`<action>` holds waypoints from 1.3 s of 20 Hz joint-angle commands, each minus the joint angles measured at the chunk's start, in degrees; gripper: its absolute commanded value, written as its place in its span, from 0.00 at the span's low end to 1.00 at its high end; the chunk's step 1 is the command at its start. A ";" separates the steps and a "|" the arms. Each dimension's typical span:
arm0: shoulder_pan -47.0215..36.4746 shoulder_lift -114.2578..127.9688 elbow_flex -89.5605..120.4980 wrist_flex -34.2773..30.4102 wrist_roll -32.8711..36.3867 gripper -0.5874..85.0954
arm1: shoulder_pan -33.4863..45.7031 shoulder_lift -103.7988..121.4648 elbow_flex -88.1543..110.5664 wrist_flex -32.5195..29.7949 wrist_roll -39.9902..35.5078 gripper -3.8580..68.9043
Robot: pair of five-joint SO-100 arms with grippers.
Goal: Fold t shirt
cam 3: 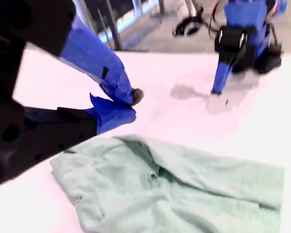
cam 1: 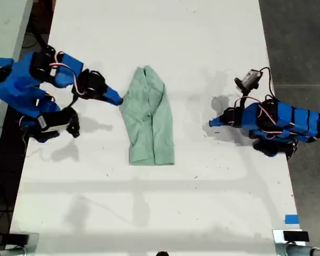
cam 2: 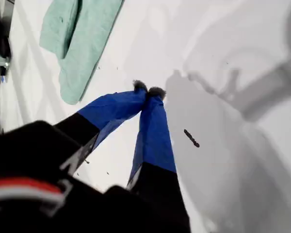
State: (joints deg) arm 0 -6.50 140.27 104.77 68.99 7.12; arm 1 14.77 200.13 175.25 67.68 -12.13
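A white table (cam 1: 165,202) carries the shirt here. The shirt (cam 1: 148,117) lies directly on it, near the middle of the exterior view, folded into a long narrow shape, its narrow end toward that view's top and its square end toward the bottom. The cloth is wrinkled. Two blue arms reach in over the tabletop, one at the exterior view's left (cam 1: 37,90), one at its right (cam 1: 277,122). Small dark specks (cam 2: 191,138) dot the surface, and a bit of blue tape (cam 1: 291,218) sticks near the exterior view's lower right corner.

T shirt (cam 1: 148,118) soft matt cloth; table (cam 1: 149,202) smooth.
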 commanded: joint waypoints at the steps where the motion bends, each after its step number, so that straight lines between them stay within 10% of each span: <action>1: 0.62 30.94 36.04 -17.31 1.58 0.01 | -0.09 0.97 3.08 -0.44 -0.35 0.07; 4: -1.93 50.45 61.17 -26.46 5.80 0.01 | -0.09 0.97 3.08 -0.35 -0.18 0.07; 26: -9.23 66.45 78.93 -18.72 7.29 0.01 | 0.00 0.97 3.08 -0.18 -0.18 0.07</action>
State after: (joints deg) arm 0 -14.59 206.19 183.25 50.19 16.00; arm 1 14.77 200.13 175.25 67.68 -12.13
